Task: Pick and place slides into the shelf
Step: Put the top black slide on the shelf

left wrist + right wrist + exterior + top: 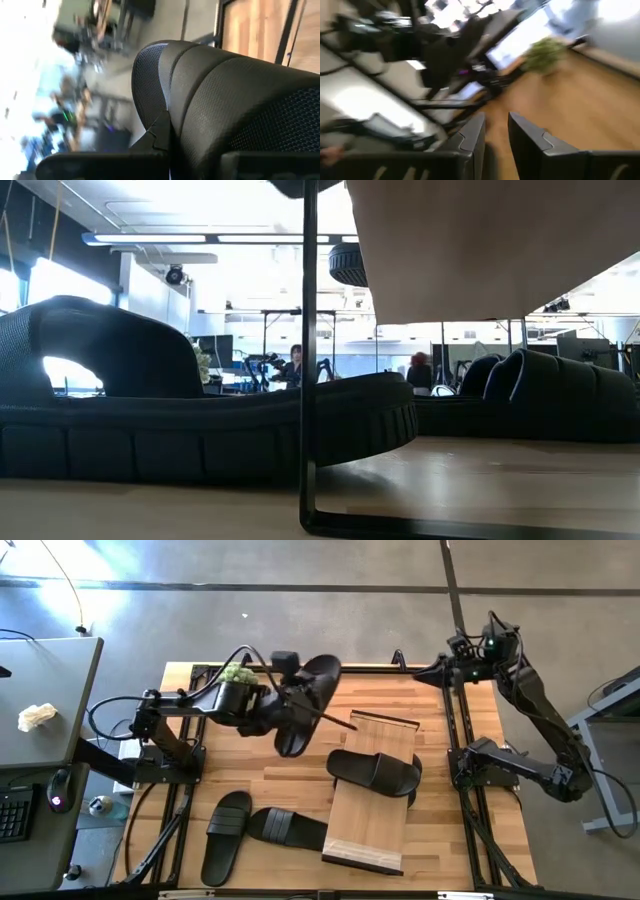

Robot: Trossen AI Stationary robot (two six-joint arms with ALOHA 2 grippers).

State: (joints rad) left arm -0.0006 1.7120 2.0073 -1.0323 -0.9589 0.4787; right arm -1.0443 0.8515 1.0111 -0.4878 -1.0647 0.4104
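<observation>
One black slide [303, 700] hangs above the table, left of the far end of the shelf [372, 810]; my left gripper [272, 700] is shut on it. Its textured rubber [235, 105] fills the left wrist view. Another slide [375, 772] lies across the shelf's plank top, sole down. Two more slides [227, 835] [288, 828] rest flat on the tabletop near the front left. My right gripper [496, 131] is raised over the table's far right corner [447, 667], its fingers a little apart with nothing between them. My left gripper holds the slide at its side, about mid-length [284, 706], coming roughly level from the table's left. One finger [161, 131] lies against the textured rubber; whether it has the strap or the sole cannot be told. The slide is lifted clear, held roughly flat, one end toward the far edge.
The shelf's thin dark frame leg [308, 380] and plank underside [500, 240] stand close in the low view, with a slide [200, 420] on the table beside them. Dark rails [462, 790] run along the table's left and right sides. A desk [45, 710] stands beyond the left edge.
</observation>
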